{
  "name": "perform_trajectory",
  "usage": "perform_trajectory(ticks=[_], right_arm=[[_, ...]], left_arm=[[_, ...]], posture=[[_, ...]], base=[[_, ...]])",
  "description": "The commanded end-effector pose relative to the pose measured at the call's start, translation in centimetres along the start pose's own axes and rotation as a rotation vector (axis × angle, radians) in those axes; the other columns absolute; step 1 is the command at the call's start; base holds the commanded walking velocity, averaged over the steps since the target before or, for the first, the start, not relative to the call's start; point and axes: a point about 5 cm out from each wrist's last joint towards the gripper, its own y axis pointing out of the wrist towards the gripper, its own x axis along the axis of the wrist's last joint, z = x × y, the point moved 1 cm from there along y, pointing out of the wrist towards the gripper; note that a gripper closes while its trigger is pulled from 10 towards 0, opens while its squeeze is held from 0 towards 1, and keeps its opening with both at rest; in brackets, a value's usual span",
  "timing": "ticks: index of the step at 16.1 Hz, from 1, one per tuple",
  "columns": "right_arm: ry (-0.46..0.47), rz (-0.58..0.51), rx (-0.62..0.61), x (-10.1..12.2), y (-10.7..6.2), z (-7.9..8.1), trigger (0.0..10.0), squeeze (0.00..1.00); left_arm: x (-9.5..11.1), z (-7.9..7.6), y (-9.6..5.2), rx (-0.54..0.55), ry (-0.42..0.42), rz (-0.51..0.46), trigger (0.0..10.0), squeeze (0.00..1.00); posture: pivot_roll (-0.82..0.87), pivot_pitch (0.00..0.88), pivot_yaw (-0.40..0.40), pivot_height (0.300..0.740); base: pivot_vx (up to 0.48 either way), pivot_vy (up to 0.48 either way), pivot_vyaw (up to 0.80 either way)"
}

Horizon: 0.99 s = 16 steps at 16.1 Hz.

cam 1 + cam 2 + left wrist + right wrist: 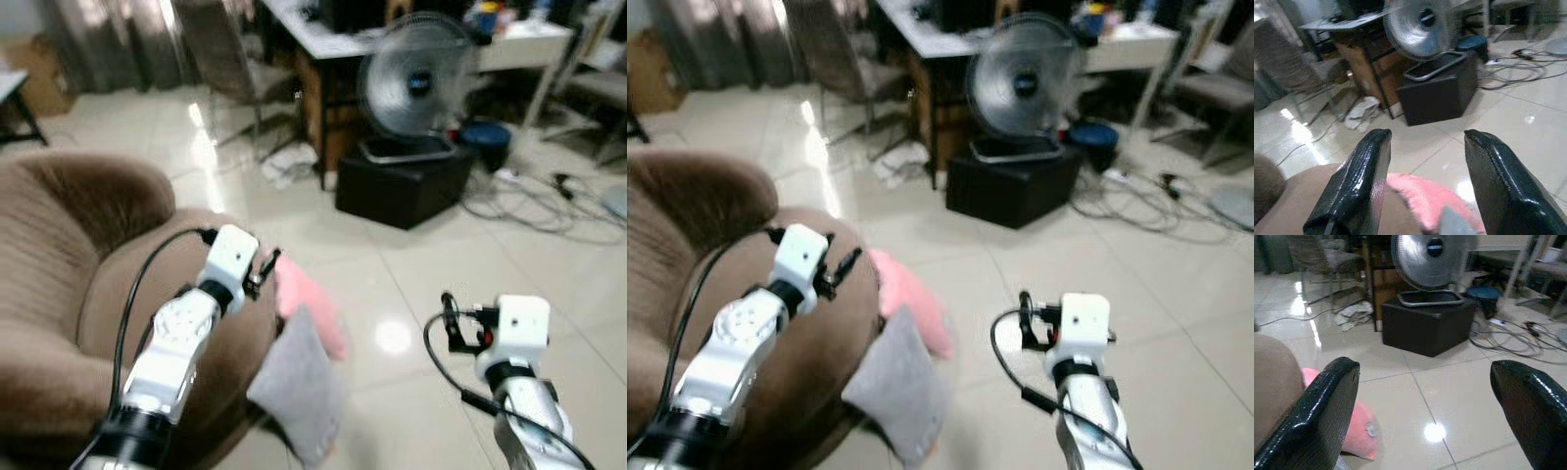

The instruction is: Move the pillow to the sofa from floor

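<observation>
Below and just right of the empty, open left hand (266, 266), the pink pillow (312, 304) lay against the sofa (59, 255), nearer it than the open right hand (450, 323).

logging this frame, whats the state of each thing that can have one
pink pillow: on the floor, against the sofa
grey pillow: leaning on the sofa's side
brown sofa: seat bare
left gripper: open, above the sofa's edge
right gripper: open, over the floor tiles
</observation>
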Motion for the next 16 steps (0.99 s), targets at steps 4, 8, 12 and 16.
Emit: perform_trajectory(ticks=[4,8,12,16], right_arm=[[0.010,0.014,0.065,0.1,0.2,1.1,10.0,0.00],[0.008,0.021,0.087,0.1,0.0,1.0,10.0,0.00],[-0.004,0.032,0.094,0.0,-0.3,1.0,10.0,0.00],[0.001,0.056,0.103,-0.6,-0.8,1.2,10.0,0.00]], left_arm=[[-0.1,-0.4,-0.1,-0.028,-0.027,0.010,10.0,0.00],[-0.5,-1.3,-0.4,-0.103,-0.031,0.023,10.0,0.00],[-0.7,-1.2,-0.1,-0.086,-0.014,0.037,10.0,0.00],[-0.3,-1.7,0.1,-0.131,-0.013,0.019,10.0,0.00]], posture=[[-0.02,0.015,-0.008,0.725],[-0.02,0.027,-0.016,0.690],[-0.03,0.041,-0.019,0.655],[-0.03,0.053,-0.010,0.615]], base=[[0.104,0.000,0.00],[0.000,0.000,0.00],[0.000,0.000,0.00],[0.000,0.000,0.00]])
